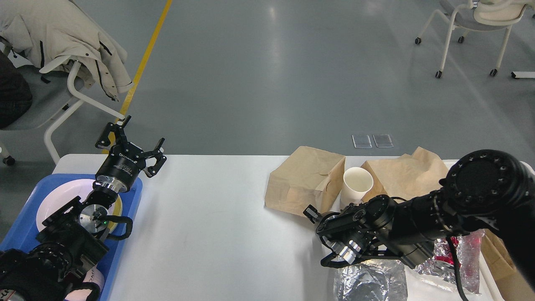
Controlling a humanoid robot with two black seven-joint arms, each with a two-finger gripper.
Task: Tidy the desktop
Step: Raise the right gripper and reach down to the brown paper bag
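On the left, one blue tray (25, 234) holds one white plate (56, 200); the left tool (129, 144) stands open above it. The white table (209, 221) fills the middle. Right: two brown paper bags (303, 177), one white cup (357, 186); the right tool (312, 213), low over the table, is too dark to judge.

Place: an open lab or test hall — not a home.
Floor: broad polished grey floor (267, 75) with a yellow lane line (144, 62).
Seating: white wheeled office chairs (472, 25), one draped with a cream coat (62, 37) beyond the left gripper.
Worktop: white desktop (209, 217) — cluttered on the right, institutional.
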